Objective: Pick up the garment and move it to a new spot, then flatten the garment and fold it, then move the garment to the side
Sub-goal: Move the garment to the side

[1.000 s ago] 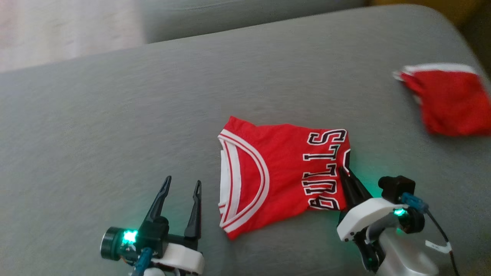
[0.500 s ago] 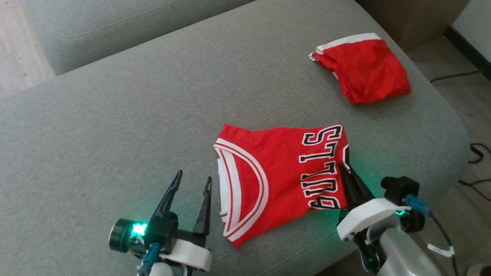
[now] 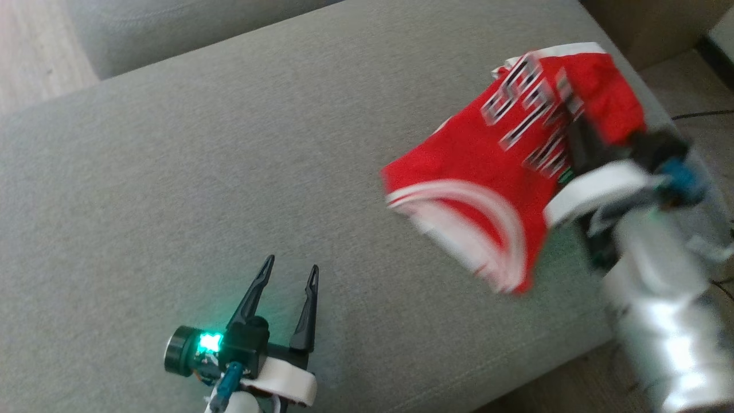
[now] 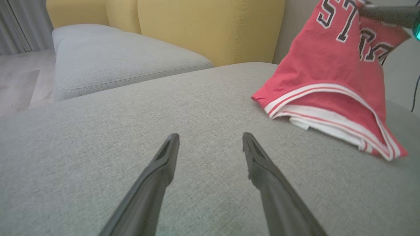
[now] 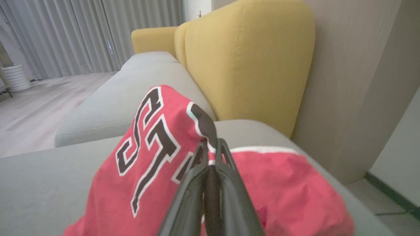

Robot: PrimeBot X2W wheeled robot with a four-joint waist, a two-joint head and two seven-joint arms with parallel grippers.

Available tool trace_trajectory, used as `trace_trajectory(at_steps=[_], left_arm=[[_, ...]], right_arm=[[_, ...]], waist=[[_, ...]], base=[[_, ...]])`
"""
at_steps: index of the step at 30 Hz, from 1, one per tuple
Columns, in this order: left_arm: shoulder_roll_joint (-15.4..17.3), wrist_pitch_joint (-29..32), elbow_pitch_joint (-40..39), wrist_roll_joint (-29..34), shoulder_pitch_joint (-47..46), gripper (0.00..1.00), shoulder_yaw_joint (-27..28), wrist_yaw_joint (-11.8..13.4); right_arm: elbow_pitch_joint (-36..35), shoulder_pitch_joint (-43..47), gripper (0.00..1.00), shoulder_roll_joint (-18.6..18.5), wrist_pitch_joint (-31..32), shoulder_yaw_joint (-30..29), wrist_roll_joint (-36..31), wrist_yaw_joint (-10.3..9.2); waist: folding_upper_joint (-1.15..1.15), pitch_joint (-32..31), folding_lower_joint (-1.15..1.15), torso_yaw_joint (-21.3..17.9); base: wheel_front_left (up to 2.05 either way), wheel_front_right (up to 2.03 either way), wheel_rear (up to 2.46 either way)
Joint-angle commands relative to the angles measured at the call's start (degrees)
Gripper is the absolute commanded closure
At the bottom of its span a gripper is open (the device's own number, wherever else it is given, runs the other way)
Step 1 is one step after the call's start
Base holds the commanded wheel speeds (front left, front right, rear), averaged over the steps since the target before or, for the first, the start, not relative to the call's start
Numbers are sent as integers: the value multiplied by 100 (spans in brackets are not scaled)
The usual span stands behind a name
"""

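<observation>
Off to the far right of your left gripper (image 3: pixel 291 265), in the head view, your right gripper (image 3: pixel 576 135) had the garment (image 3: pixel 481 166) pinched by its lettered edge and lifted mostly clear of the grey cushion (image 3: pixel 229 172). The striped trim hung lowest, below and left of those fingers, though the picture was blurred there. Just beyond the right gripper lay a second red piece (image 3: pixel 613 97) with a white band. Your left gripper had its fingers spread wide and held nothing.

From the left wrist, bare cushion lay between its fingers. The garment hung ahead and to their right, and its trimmed end seemed to brush the cushion.

From the right wrist, the fingers were clamped together on a fold of lettered cloth, with the second red piece lying just past their tips.

By the look of it, your folding was done and you were on the last step, carrying the garment aside. Setting it down and letting go were left.
</observation>
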Motion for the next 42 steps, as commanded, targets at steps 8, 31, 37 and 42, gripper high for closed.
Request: trace_trajectory(at_steps=[8, 31, 37, 42], left_arm=[[0, -47, -134, 68, -326, 0, 124, 15], [28, -47, -184, 123, -297, 0, 926, 243], [15, -47, -156, 71, -259, 0, 1084, 325], [6, -47, -127, 15, -176, 0, 1103, 374]], right_arm=[[929, -1126, 100, -1046, 96, -1225, -1063, -4], [-583, 43, 0, 288, -54, -1928, -1771, -4], [-1111, 924, 0, 331, -55, -1193, -915, -4], [-1335, 1468, 0, 333, -55, -874, -486, -4]], waist=[[0, 198, -1, 334], [0, 132, -1, 690], [0, 24, -1, 1032], [0, -107, -1, 1409]], base=[[0, 0, 0], [0, 0, 0], [0, 0, 0], [0, 0, 0]])
